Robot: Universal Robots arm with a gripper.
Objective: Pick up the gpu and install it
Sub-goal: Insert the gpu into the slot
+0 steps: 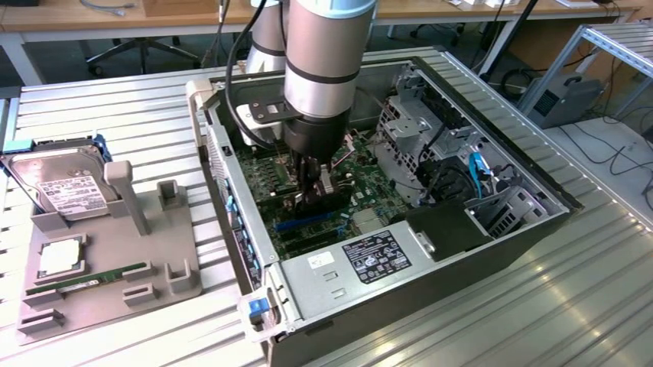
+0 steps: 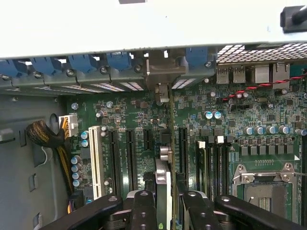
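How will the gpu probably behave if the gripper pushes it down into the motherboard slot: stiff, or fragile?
The gpu stands on edge between the fingers of the gripper, a thin flat board, so it probably stays stiff along its length. Its thinness suggests that sideways force could bend or crack it. Held upright over the motherboard, it may tilt if pressed unevenly.

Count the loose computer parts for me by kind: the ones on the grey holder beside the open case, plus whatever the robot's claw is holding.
hard drive: 1
silver square chip: 1
green RAM stick: 1
gpu, gripped by the gripper over the motherboard: 1
Total: 4, three on the grey holder and one in the gripper.
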